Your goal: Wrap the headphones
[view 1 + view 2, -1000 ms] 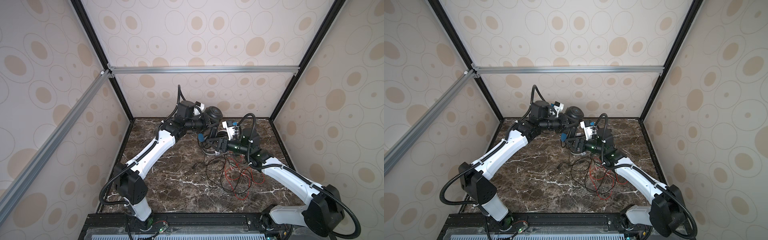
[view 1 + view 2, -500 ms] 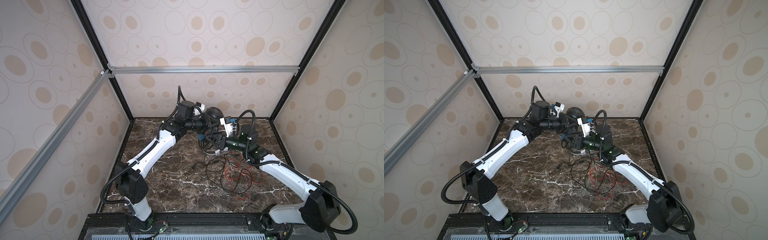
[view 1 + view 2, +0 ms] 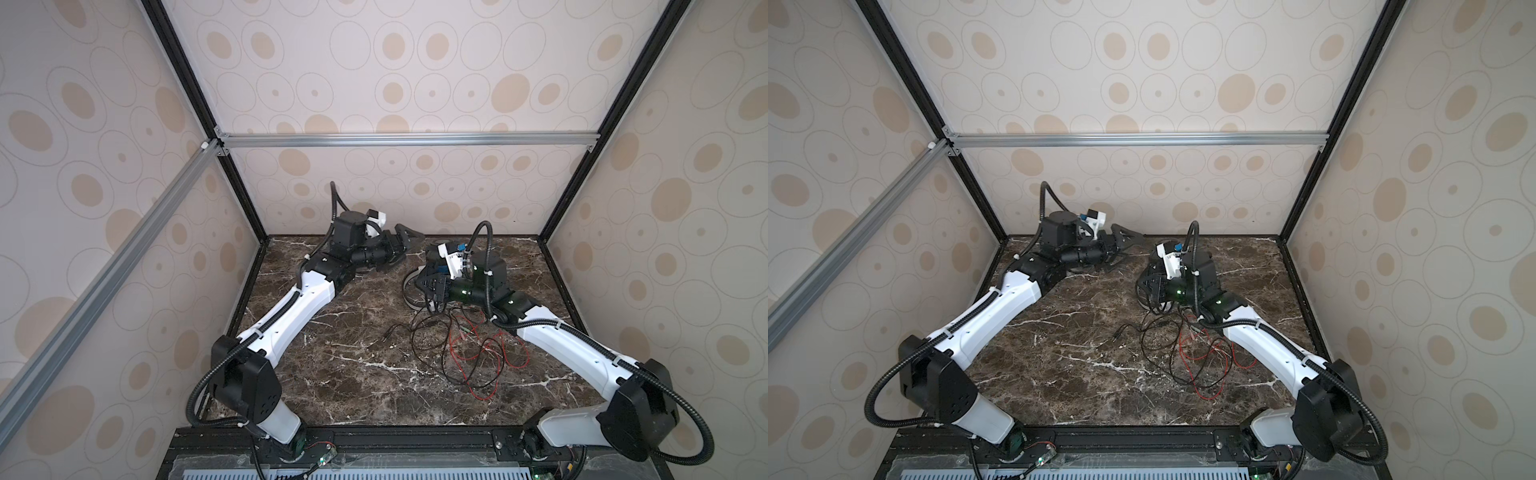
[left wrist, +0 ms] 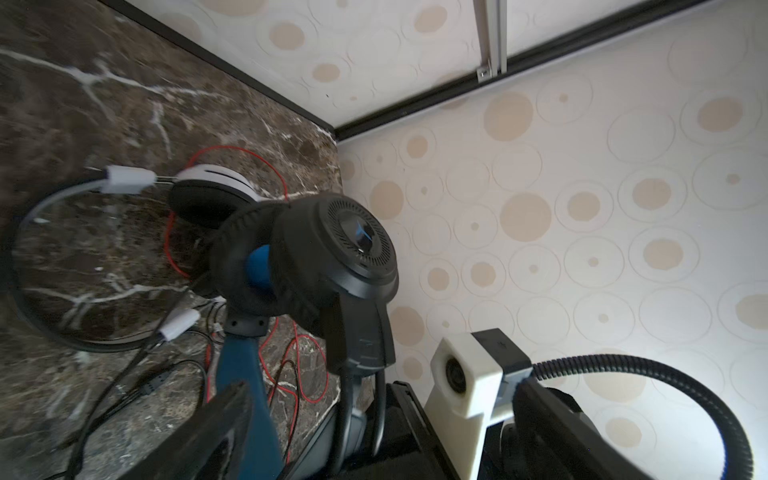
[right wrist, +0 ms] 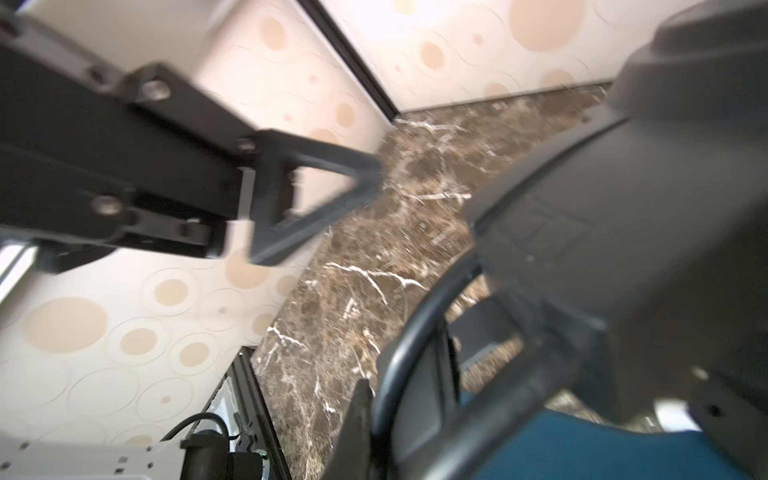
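Note:
The black headphones, with a blue inner headband, hang above the marble at the back. My right gripper is shut on their thin black headband; one of its fingers presses against that band. Behind them the white headphones with black pads lie flat on the table, their grey band curving beside my right gripper. To the left, my left gripper stands open and empty, apart from the headsets. The black cord and red cord trail loose across the marble.
The marble table is closed in by patterned walls and black frame posts. The back wall runs just behind both grippers. The tangle of cords lies in front of the right arm.
My left gripper has opened, let go of the black headphones and drawn back to the left. My right gripper has closed on their headband and carried them right and lower.

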Tool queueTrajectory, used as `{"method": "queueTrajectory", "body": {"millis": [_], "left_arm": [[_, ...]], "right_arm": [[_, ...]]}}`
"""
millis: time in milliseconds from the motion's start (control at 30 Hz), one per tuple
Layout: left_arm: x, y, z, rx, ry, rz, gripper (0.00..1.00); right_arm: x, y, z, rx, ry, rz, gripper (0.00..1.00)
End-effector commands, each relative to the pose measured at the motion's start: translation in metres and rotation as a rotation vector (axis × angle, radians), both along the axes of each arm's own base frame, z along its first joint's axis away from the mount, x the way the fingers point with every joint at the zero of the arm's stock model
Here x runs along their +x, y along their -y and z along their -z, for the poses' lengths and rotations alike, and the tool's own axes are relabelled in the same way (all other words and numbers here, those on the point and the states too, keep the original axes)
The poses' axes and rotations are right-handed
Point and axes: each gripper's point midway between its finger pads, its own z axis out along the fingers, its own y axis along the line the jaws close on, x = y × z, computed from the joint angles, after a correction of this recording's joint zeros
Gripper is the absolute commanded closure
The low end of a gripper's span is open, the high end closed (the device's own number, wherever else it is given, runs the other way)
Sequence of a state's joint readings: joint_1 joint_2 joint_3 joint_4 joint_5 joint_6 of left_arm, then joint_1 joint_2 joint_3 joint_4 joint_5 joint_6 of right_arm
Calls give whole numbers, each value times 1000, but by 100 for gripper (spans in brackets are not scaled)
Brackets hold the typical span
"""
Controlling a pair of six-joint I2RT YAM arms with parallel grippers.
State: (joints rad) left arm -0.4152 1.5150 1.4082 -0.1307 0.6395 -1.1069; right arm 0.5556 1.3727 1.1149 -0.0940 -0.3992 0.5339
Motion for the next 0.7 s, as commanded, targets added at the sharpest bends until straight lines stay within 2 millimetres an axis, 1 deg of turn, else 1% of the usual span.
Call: {"method": "queueTrajectory", "body": {"millis": [0,67,133,200,300,467,533,567,600,667], "left_arm": [[-1,-42,-16,22,101,-115,2],[-5,-70,0,108,96,-188,2],[-11,-99,27,252,82,-268,2],[-25,-127,59,429,56,-323,2],[-48,-155,98,588,30,-360,2],[-86,-187,133,688,25,-433,2],[-99,-194,147,696,19,-448,2],[-107,-196,158,691,6,-452,2],[-114,-196,166,676,0,-451,2],[-125,-195,180,627,-11,-451,2]], "right_arm": [[9,14,-5,-107,-69,132,100],[12,16,4,-128,-171,186,100],[12,14,8,-140,-251,235,100],[14,3,5,-145,-309,263,100],[17,-16,0,-160,-374,307,100],[17,-48,13,-183,-519,396,100],[15,-62,20,-216,-561,416,100],[14,-69,30,-251,-578,430,100],[14,-74,34,-266,-593,447,99],[11,-86,55,-277,-670,481,99]]}}
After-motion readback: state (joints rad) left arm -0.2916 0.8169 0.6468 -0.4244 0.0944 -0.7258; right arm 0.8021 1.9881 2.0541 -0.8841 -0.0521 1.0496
